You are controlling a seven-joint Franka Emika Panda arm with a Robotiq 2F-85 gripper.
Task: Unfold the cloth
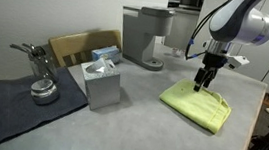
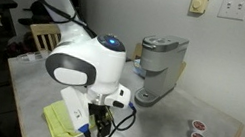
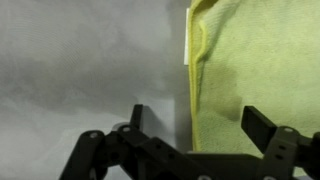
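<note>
Lime-green cloth (image 3: pixel 250 80) lies folded; the gripper (image 3: pixel 195 120), wide and empty over its edge, may catch both layers, so nothing unfolds.

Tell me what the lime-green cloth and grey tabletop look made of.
Lime yellow-green folded cloth: soft fabric, matte, likely terry or microfibre; fuzzy nap and rolled hem in wrist view. Grey tabletop: hard, smooth, faintly mottled, perhaps laminate or stone; unclear which.
</note>
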